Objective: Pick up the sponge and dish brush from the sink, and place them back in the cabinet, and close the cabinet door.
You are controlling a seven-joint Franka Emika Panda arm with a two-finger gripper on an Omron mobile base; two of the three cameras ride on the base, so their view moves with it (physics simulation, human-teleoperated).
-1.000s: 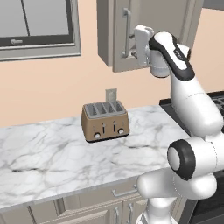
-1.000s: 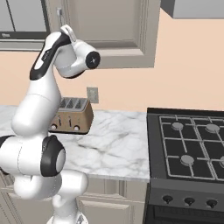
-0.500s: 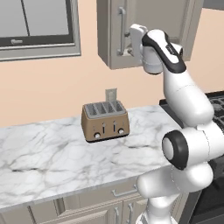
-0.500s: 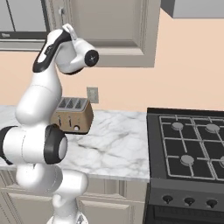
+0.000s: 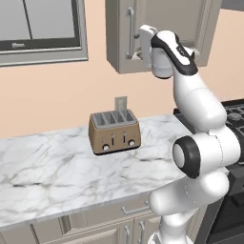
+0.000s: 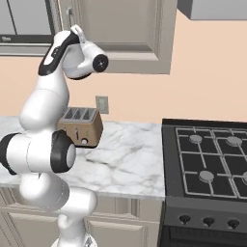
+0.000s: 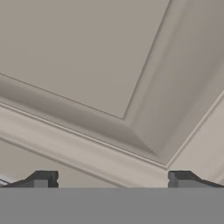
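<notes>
The white marble counter [image 5: 57, 167] is in front, with a brown toaster [image 5: 114, 132] standing on it near the wall. Higher up and farther back, the gripper [image 7: 112, 179] is right up against the cabinet door [image 7: 100, 57]. Its two fingers are spread wide apart and hold nothing. The cabinet [image 5: 157, 33] hangs on the wall.

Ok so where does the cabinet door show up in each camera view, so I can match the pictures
Left base view: the cabinet door is at top centre, behind the end effector, its bar handle left of the hand.
Right base view: it fills the top centre, right of the raised arm.
Hand view: its framed corner is seen close up.
Shared landmark: the toaster sits on the counter below it in both base views.
</notes>
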